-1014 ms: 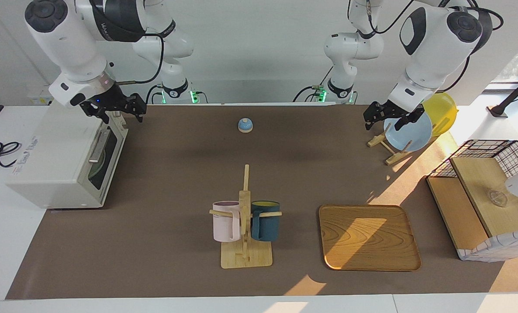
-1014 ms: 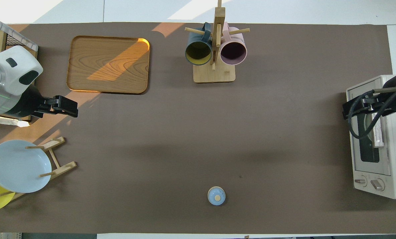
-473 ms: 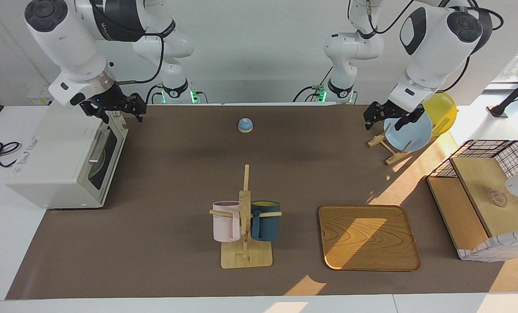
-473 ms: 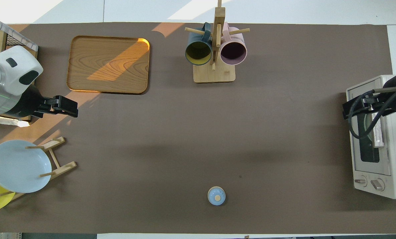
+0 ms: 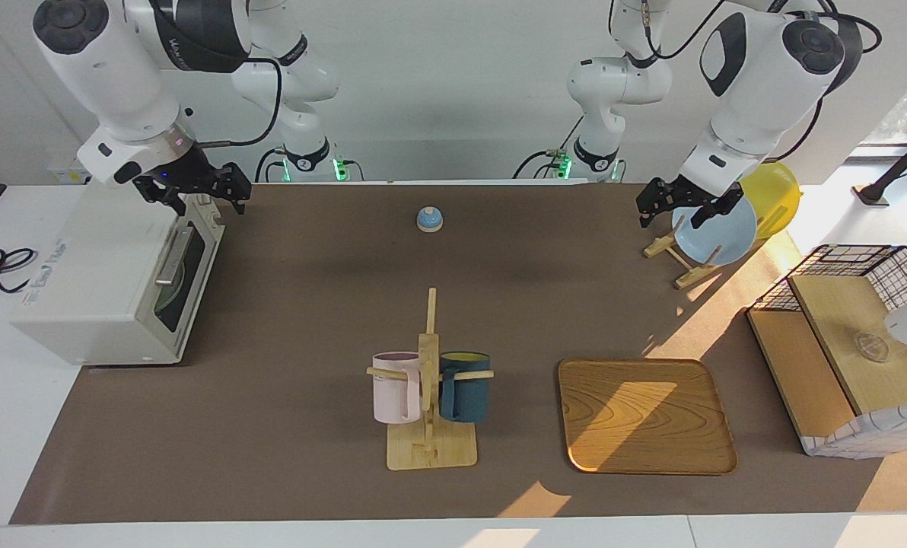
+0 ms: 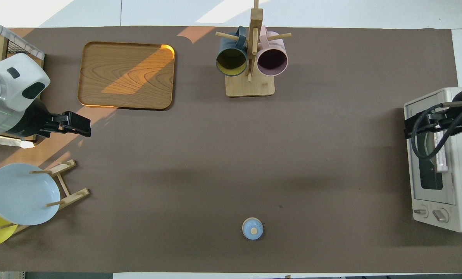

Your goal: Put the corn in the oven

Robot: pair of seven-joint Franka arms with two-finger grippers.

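Note:
The white oven (image 5: 96, 281) stands at the right arm's end of the table, its dark-glass door (image 5: 183, 266) shut; it also shows in the overhead view (image 6: 459, 162). No corn shows in either view. My right gripper (image 5: 195, 192) hangs open and empty over the oven's top corner nearest the robots, above the door's upper edge; in the overhead view (image 6: 423, 126) it covers that edge. My left gripper (image 5: 678, 207) waits open and empty over the plate rack at the left arm's end (image 6: 78, 124).
A mug rack (image 5: 429, 396) with a pink and a dark blue mug stands mid-table. Beside it lies a wooden tray (image 5: 644, 415). A small blue knobbed lid (image 5: 429, 219) sits near the robots. A blue plate (image 5: 716, 232), a yellow plate (image 5: 773, 194) and a wire basket (image 5: 841, 342) are at the left arm's end.
My right gripper has barely moved over the oven's top. The left arm has not moved.

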